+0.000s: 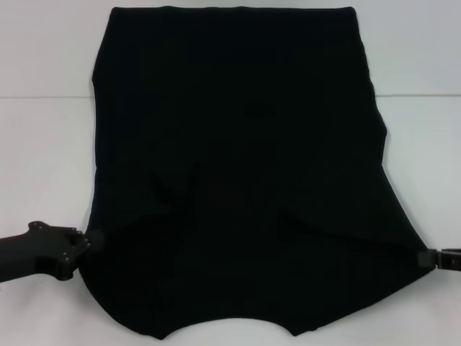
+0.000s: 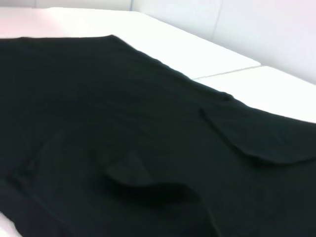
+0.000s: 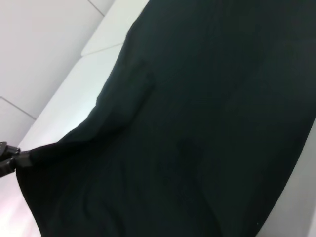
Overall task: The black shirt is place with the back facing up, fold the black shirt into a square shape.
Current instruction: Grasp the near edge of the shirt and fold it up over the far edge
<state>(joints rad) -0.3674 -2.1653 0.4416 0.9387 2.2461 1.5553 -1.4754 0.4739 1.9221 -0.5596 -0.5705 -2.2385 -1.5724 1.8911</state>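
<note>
The shirt [image 1: 238, 166] lies spread on the white bench [image 1: 43, 158]. The left claw [image 1: 85, 245] pinches its left edge. The right claw [image 1: 432, 258] pinches its right edge.

The black shirt [image 1: 238, 166] lies spread on the table [image 1: 43, 144], filling its middle from twelve to six o'clock. The left gripper [image 1: 85, 244] meets its edge at eight o'clock, the right gripper [image 1: 426, 257] at four o'clock.

Your left gripper [image 1: 85, 243] is matte black, blocky, with small silvery screws on its side; your right gripper [image 1: 431, 257] shows only a black tip.
</note>
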